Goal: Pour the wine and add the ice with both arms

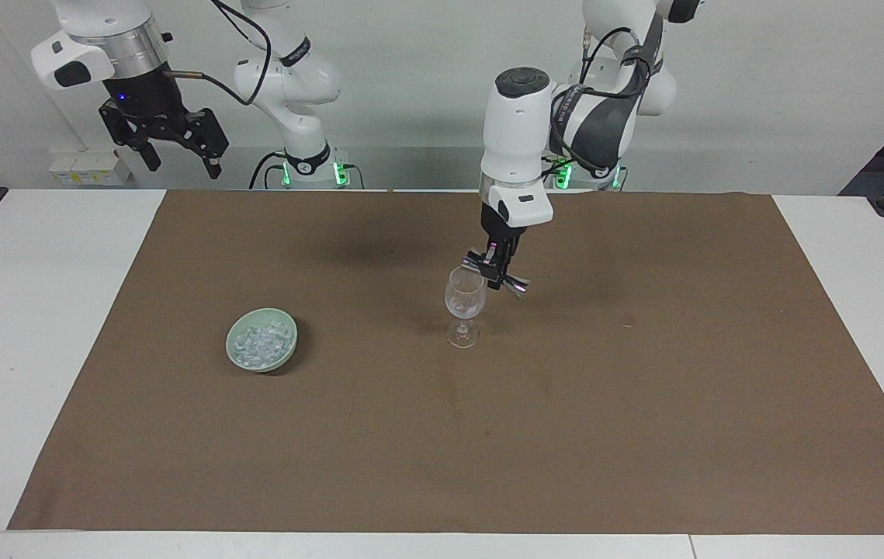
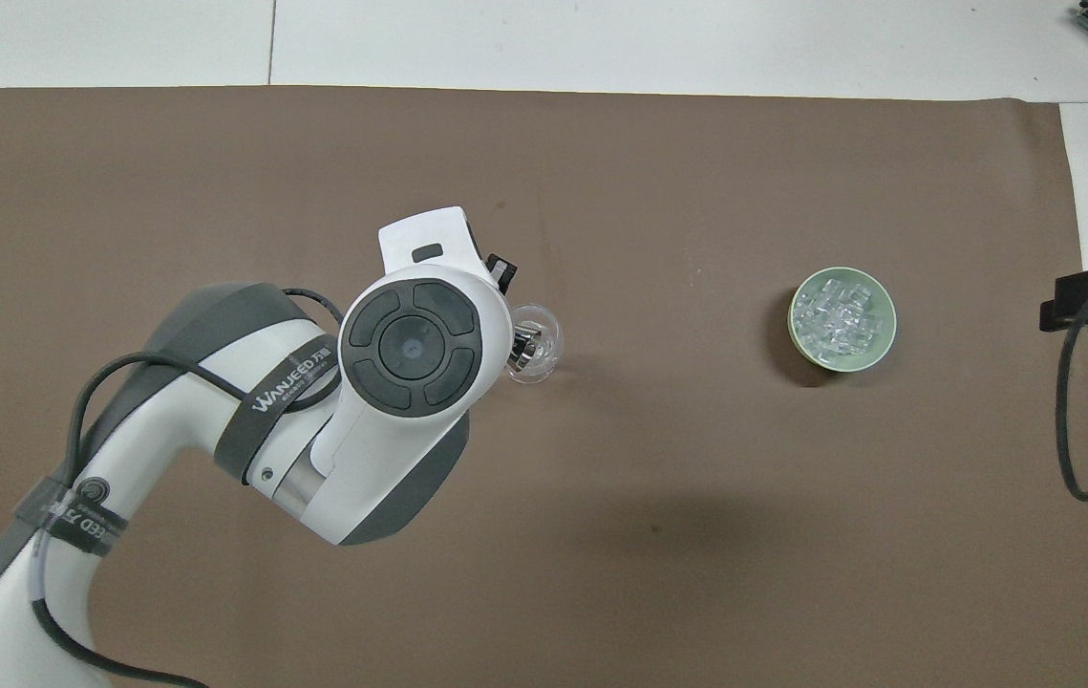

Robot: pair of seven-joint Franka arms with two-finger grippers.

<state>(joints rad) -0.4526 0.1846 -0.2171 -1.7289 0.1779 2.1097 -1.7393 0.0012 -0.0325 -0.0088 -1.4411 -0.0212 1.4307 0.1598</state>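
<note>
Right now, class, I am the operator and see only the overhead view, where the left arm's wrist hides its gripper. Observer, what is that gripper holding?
Observer: The left gripper is shut on a small metal measuring cup, gripped at its middle.
Operator: How does the cup sit relative to the glass?
Observer: It is tilted, with one end over the rim of the wine glass, which stands upright on its stem.
Operator: And the right gripper? I see only its edge.
Observer: The right gripper waits open and empty, raised over the right arm's end of the table.
</note>
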